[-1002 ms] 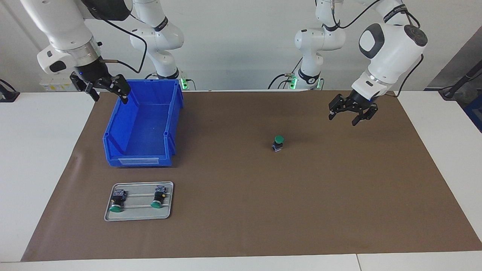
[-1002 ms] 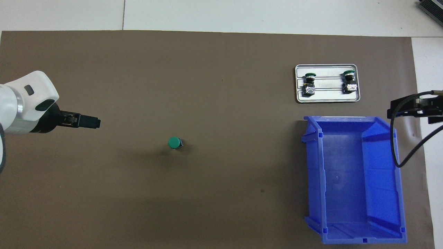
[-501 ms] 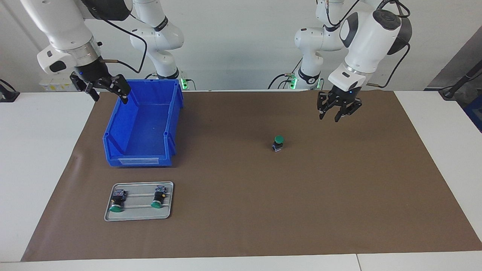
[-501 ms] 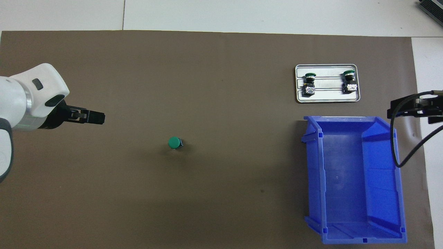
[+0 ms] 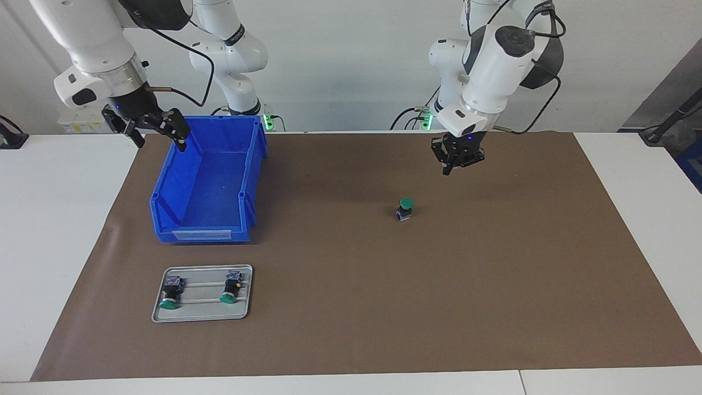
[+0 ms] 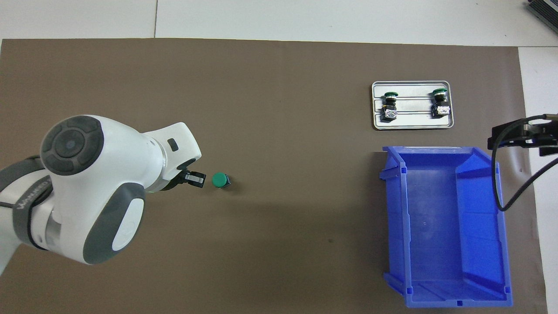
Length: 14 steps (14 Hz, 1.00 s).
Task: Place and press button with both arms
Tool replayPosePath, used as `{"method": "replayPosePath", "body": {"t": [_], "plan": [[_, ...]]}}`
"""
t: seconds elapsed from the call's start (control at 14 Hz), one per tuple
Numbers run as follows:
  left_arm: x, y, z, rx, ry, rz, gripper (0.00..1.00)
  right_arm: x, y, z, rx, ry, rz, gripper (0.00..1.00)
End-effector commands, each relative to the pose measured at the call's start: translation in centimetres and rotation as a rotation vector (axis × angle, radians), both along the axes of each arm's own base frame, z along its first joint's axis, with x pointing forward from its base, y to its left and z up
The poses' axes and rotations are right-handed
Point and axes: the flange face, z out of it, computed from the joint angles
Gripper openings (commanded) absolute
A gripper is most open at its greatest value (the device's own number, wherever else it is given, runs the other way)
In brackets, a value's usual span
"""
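Hanging in the air over the mat's (image 5: 439, 307) edge at the right arm's end, the right gripper (image 5: 159, 134) waits beside the bin (image 5: 253, 164), its jaws spread wide and holding nothing. In the overhead view the frame edge cuts it off, so only its black tip and a looping cable show.

White table (image 5: 55, 247) runs bare outside the mat at both ends. The blue bin is open-topped, with its low open front turned away from the robots. A pale label strip sits on that front, with no writing that can be read.

Farther from the robots than the bin lies a grey tray (image 5: 241, 316). Two spare buttons (image 5: 171, 293) lie on their sides on it, green caps pointing away from the robots.

The button (image 5: 405, 208) stands upright on the mat, green cap up, around mid-table toward the left arm's end. Open mat lies all round it, well apart from bin and tray.

The left gripper (image 5: 452, 164) hangs raised over the mat just beside the button, not touching it. Its jaws are closed and empty.

From overhead, the left arm's white bulk hides a wide patch of mat. Lettering on its grey band is too small to read.
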Motion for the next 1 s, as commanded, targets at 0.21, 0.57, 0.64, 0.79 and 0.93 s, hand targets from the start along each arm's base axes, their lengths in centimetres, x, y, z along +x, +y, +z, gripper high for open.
{"method": "replayPosePath", "body": {"t": [0.21, 0.57, 0.64, 0.79, 0.93], "plan": [[0.3, -2.1, -5.0, 0.002, -0.038, 0.012, 0.00, -0.7, 0.0, 0.1, 0.022, 0.003, -0.012, 1.00], [0.9, -3.2, -7.4, 0.029, -0.043, -0.023, 0.00, -0.8, 0.0, 0.1, 0.022, 0.001, -0.012, 1.00], [1.3, -3.4, -7.7, 0.027, -0.044, -0.021, 0.00, -0.7, 0.0, 0.1, 0.022, 0.003, -0.012, 1.00], [1.4, -3.9, -8.4, 0.028, -0.044, -0.027, 0.00, -0.7, 0.0, 0.1, 0.022, 0.003, -0.012, 1.00], [1.3, -4.3, -8.6, 0.023, -0.052, -0.034, 0.00, -0.7, 0.0, 0.1, 0.022, 0.003, -0.012, 1.00]]}}
